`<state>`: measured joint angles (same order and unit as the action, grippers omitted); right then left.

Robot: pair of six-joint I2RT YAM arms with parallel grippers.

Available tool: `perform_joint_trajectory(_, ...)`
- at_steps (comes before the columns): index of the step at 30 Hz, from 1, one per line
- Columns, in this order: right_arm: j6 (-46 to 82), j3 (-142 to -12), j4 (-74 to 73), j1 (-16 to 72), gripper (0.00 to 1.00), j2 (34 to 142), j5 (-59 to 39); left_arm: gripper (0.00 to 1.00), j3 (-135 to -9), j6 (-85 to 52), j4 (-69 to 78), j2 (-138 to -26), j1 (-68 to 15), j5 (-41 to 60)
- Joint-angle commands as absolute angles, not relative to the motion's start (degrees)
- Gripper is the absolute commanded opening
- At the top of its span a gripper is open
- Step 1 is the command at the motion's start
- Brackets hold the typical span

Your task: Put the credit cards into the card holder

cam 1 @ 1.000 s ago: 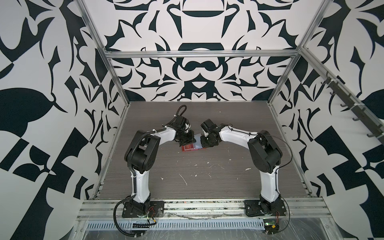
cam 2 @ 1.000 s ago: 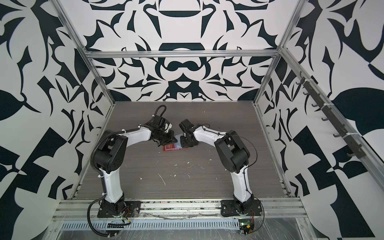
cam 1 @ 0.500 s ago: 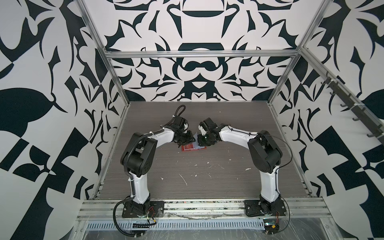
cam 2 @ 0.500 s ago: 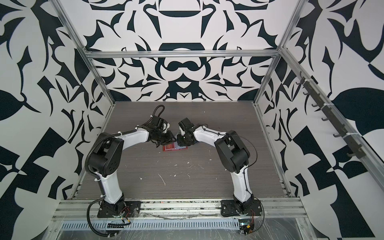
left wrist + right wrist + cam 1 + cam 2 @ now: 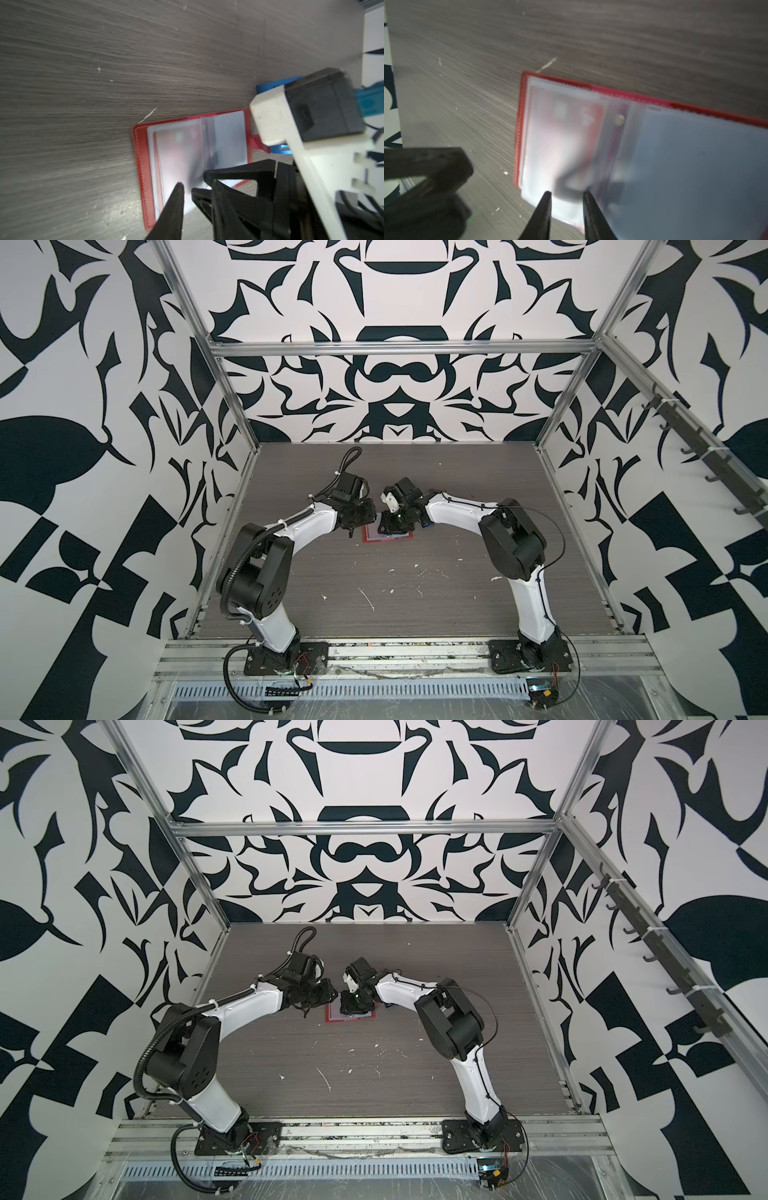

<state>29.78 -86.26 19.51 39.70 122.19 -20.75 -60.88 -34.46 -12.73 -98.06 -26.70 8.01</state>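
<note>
The red card holder (image 5: 367, 536) (image 5: 329, 1016) lies open on the table between both arms. In the wrist views its red cover (image 5: 141, 158) (image 5: 518, 124) frames clear pockets. A reddish card (image 5: 178, 153) (image 5: 566, 133) sits in one pocket, and a light blue card (image 5: 228, 137) (image 5: 685, 155) seems to fill the facing one. My left gripper (image 5: 186, 188) (image 5: 352, 529) hangs over the holder's near edge, jaws a narrow gap apart and empty. My right gripper (image 5: 567, 193) (image 5: 384, 526) is open over the pocket edge and holds nothing.
A blue object lies just to the right of the holder, under the right wrist. The two grippers are nearly touching over the holder. White flecks dot the dark wood table (image 5: 374, 597). Patterned walls close in the sides and the back.
Both grippers' jaws have parted from shut. The left arm has drawn back a little to the left, and the right gripper has edged further over the holder.
</note>
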Motion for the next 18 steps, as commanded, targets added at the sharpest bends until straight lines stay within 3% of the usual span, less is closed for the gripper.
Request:
perform_joint_trajectory(1,28.85,-87.86,20.83,39.88,0.3,120.15,-20.04,0.24,-61.94,-33.99,-13.73,-101.51,-27.0,9.93)
perform_joint_trajectory(8,27.87,-85.23,19.78,39.88,0.29,115.18,-16.89,0.21,-63.4,-33.8,-15.41,-105.1,-27.22,10.17)
perform_joint_trajectory(13,25.58,-84.64,24.61,39.4,0.3,110.13,-8.65,0.2,-65.21,-32.28,-19.01,-103.97,-27.16,7.92)
perform_joint_trajectory(18,23.09,-84.36,28.95,36.43,0.3,106.39,-7.67,0.21,-69.4,-32.26,-20.32,-102.63,-27.34,16.82)
